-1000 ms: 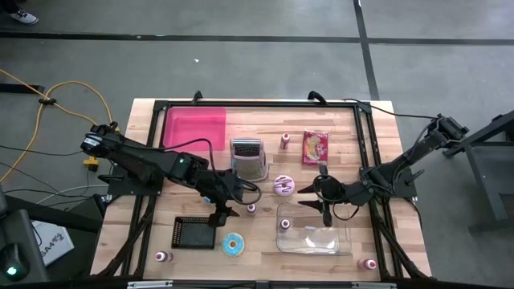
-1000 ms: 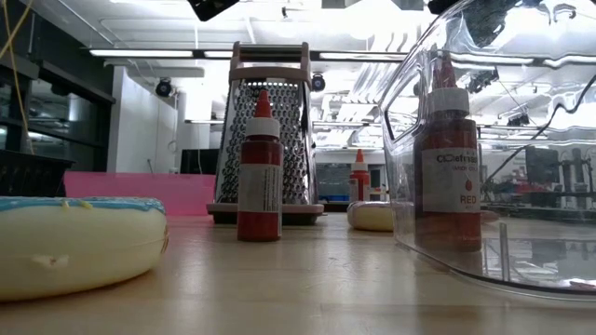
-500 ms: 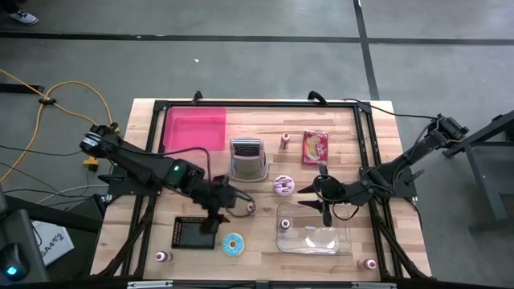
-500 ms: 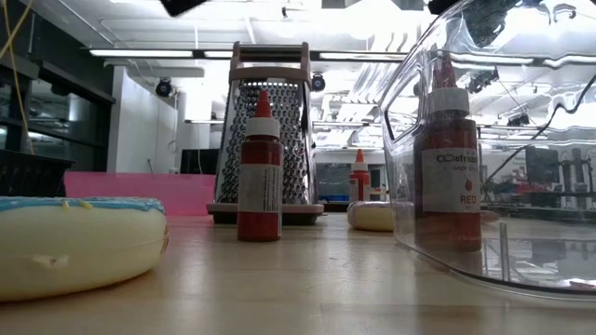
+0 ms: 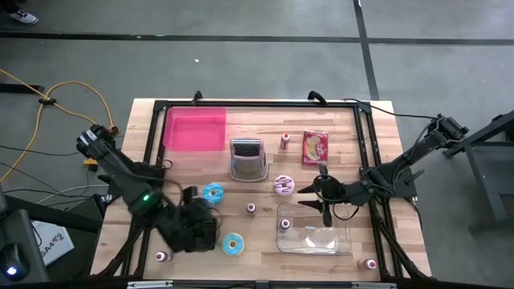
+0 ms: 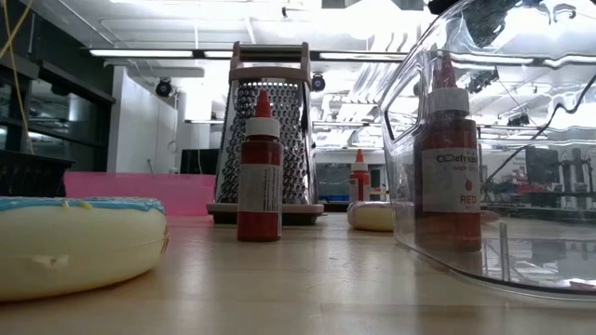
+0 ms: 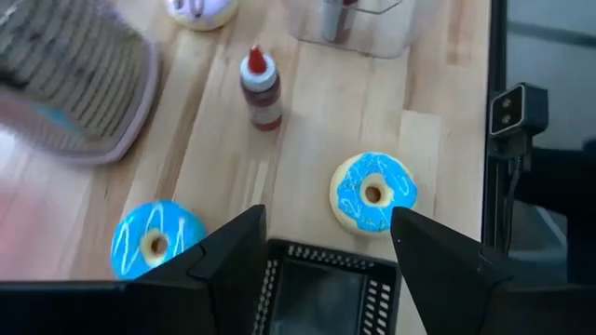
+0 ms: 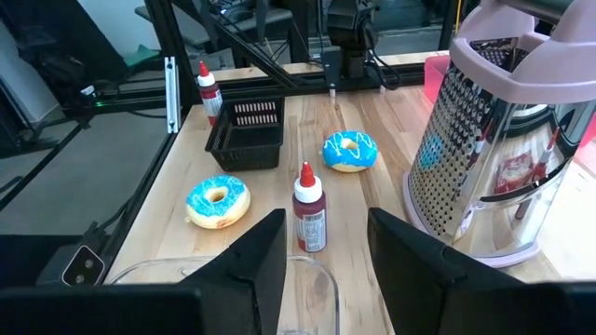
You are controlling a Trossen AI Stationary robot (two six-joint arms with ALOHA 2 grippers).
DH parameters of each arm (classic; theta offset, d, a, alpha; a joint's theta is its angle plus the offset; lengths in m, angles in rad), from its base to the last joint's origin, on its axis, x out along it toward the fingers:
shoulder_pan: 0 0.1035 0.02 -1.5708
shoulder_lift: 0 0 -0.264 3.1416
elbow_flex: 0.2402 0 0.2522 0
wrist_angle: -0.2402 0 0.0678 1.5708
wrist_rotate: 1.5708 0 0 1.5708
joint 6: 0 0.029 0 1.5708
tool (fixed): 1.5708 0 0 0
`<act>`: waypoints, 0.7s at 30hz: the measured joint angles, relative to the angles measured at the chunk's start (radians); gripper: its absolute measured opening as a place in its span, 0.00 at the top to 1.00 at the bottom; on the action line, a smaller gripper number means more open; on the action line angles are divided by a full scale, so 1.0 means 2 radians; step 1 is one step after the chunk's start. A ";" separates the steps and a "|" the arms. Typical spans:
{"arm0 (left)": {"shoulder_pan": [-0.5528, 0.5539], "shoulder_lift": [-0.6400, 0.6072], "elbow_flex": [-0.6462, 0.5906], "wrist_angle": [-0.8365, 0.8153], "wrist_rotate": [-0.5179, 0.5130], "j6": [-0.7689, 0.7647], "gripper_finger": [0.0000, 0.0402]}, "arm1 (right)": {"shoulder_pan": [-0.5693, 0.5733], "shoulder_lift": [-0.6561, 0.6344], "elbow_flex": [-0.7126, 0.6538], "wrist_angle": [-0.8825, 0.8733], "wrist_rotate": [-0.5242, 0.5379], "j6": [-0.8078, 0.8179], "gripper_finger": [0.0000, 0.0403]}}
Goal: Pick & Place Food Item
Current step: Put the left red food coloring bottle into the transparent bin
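From the left wrist view I see the left gripper (image 7: 324, 256) released and empty above the black basket (image 7: 326, 293). One blue donut (image 7: 374, 192) lies just beside the basket, the other blue donut (image 5: 213, 193) near the grater (image 5: 248, 157). Farther off, the right gripper (image 5: 324, 201), parted and empty, waits at the clear container (image 5: 314, 230).

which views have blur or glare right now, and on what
Left wrist view: the grater is smeared by motion blur, while the blue donuts stay fairly sharp. Low view: the near donut is soft, and the clear container mirrors ceiling lights. High view: evenly lit, sharp.
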 joint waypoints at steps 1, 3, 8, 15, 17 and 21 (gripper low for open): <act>-0.011 0.002 0.000 -0.007 -0.009 -0.020 0.44 | 0.000 0.000 0.000 0.000 0.000 0.000 0.65; -0.029 0.006 0.000 -0.019 -0.016 -0.058 0.44 | 0.000 0.000 0.000 0.000 0.000 0.000 0.65; -0.063 0.014 0.000 -0.032 -0.026 -0.120 0.44 | 0.000 0.000 0.000 0.000 0.000 0.000 0.65; -0.077 0.016 0.000 -0.074 0.028 -0.196 0.44 | 0.000 0.000 0.000 0.000 0.000 0.000 0.65; -0.075 0.016 0.000 -0.077 0.042 -0.198 0.44 | 0.000 0.000 0.000 0.000 0.000 0.000 0.65; -0.071 0.016 0.000 -0.077 0.062 -0.196 0.44 | 0.000 0.000 0.000 0.000 0.000 0.000 0.65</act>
